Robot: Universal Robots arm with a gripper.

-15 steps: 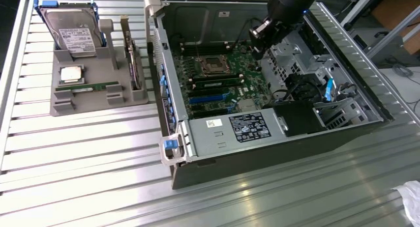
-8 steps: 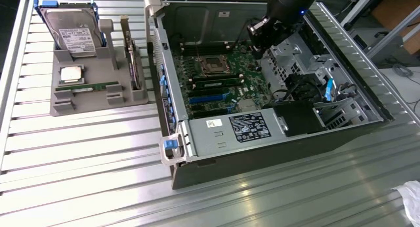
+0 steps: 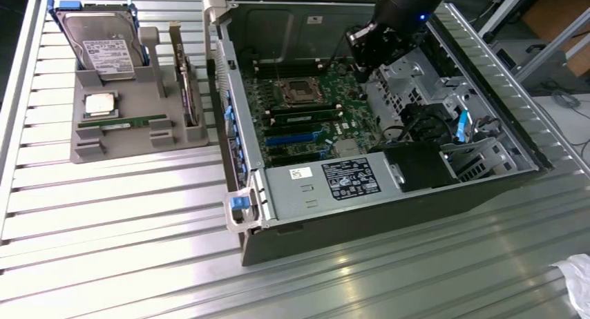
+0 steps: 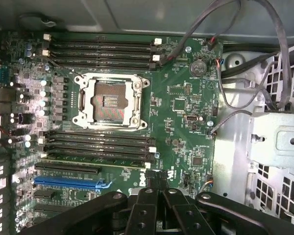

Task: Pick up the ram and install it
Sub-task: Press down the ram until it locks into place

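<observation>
Gripper (image 4: 159, 188): clenched, empty, above the motherboard (image 4: 176, 103).
Ram (image 3: 121, 121): untouched in the tray (image 3: 115, 148).
Care: approach squarely over its long edge.

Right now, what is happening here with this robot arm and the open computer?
The black robot arm's gripper is over the green motherboard inside the open grey computer case, with its fingers shut and nothing held. The long green RAM stick lies in the grey parts tray beside the case, on the exterior view's left, near a square silver processor chip and a silver hard drive. In the wrist view, one of the lower black memory slots holds a green RAM stick, and the others look empty.
</observation>
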